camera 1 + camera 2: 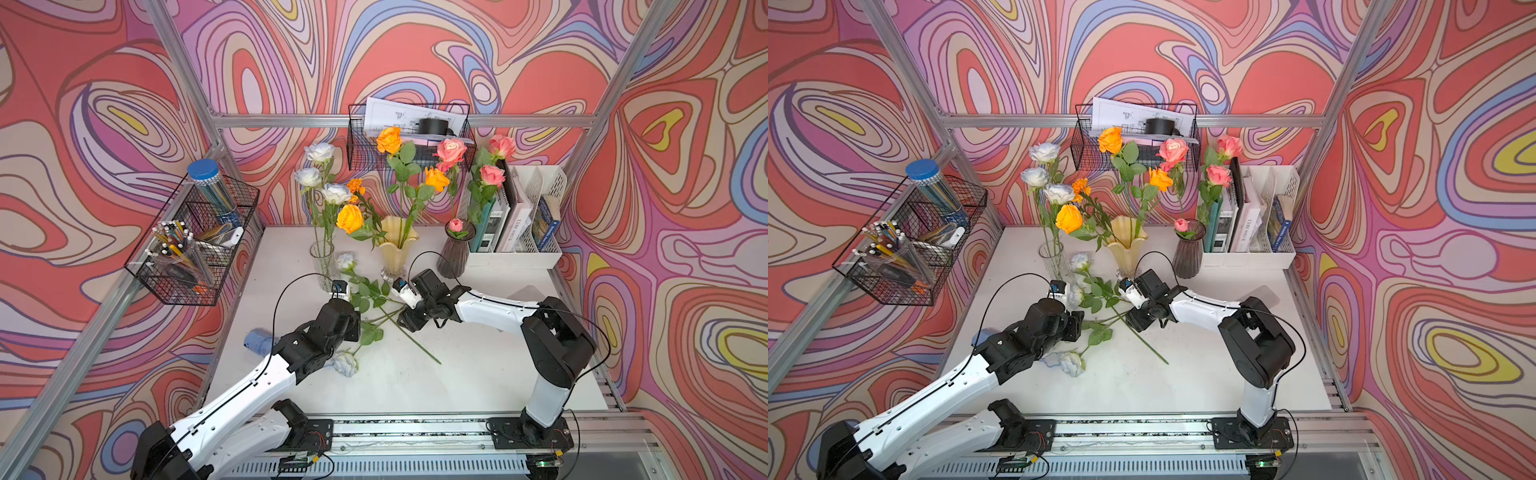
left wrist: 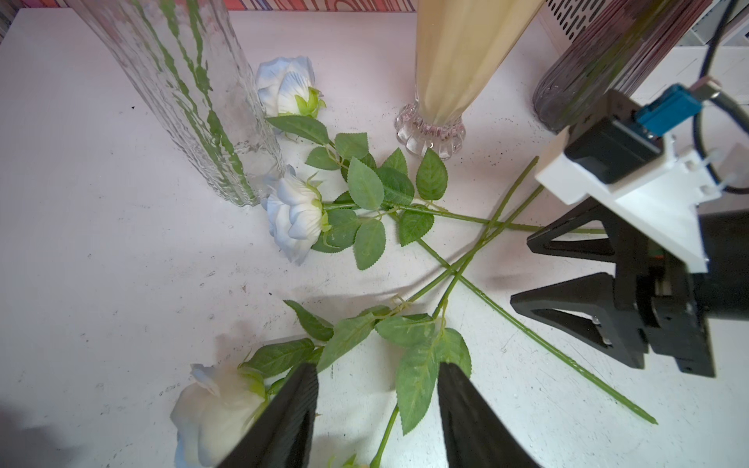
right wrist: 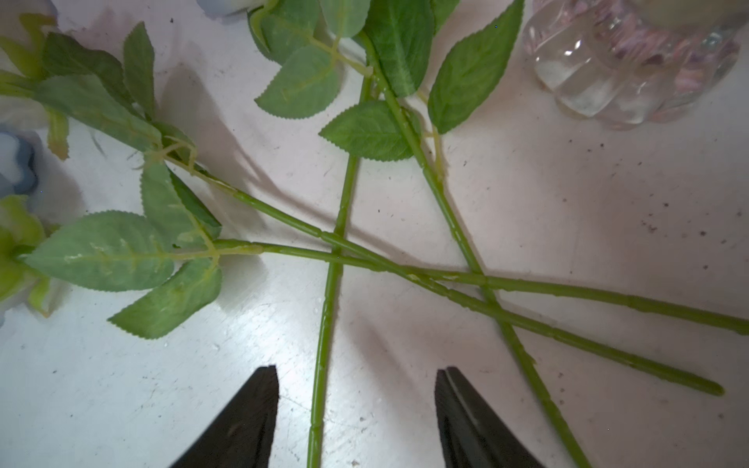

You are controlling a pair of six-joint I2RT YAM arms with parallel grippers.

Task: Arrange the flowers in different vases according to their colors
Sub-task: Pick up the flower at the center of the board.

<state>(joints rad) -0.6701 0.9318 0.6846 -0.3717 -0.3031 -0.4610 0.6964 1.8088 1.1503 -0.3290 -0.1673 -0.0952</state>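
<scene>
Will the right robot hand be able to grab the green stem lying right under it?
Probably yes. The right gripper is open, and a loose rose stem on the table runs between its jaws with nothing over it there. Farther along other stems cross it, so they might get nudged.

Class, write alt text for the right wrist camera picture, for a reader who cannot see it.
The right gripper, jaws open, straddles one green stem on a white table without touching it. Beyond, other leafy stems cross, with white blooms at one edge and a clear glass vase foot in a corner.
</scene>
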